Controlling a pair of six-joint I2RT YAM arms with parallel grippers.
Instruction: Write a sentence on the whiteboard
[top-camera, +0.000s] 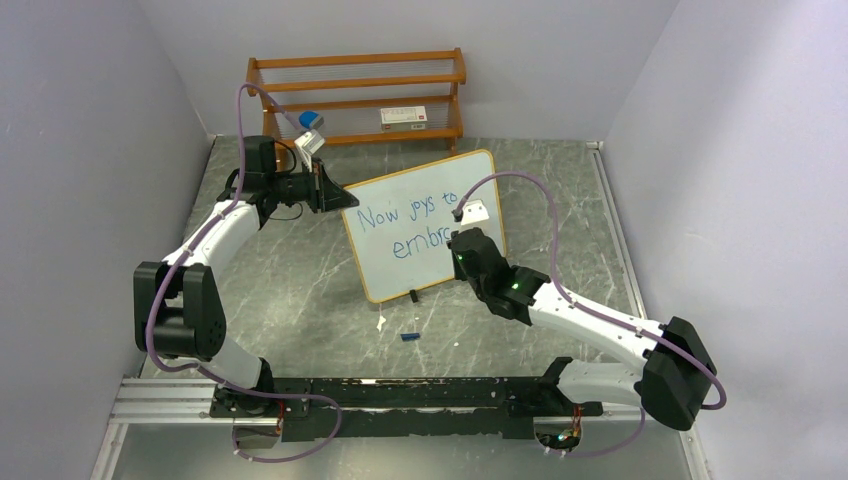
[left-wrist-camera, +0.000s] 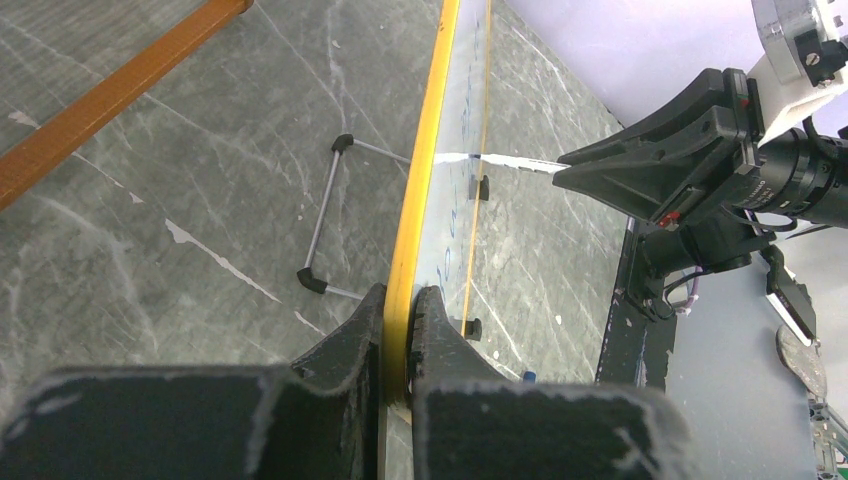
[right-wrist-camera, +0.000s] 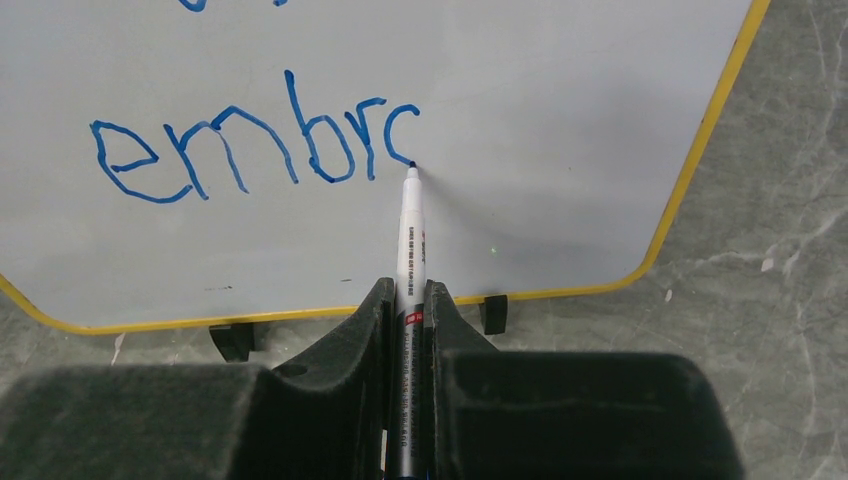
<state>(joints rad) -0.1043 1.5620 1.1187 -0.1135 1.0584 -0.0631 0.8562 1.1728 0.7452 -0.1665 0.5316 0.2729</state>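
On marble (top-camera: 300, 290), right hand (right-wrist-camera: 408, 292) gripping marker (right-wrist-camera: 411, 235) hides sentence (right-wrist-camera: 240, 145) end; left hand (left-wrist-camera: 400, 300) clamps whiteboard (top-camera: 440, 180).

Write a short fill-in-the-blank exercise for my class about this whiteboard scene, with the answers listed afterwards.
1. The left tool is shut on the edge of the ____.
2. The right tool is shut on a ____ whose tip touches the last letter written.
3. The top row of the sentence reads "Now joys ____".
4. The lettering is ____ in colour.
Answers: whiteboard; marker; to; blue.
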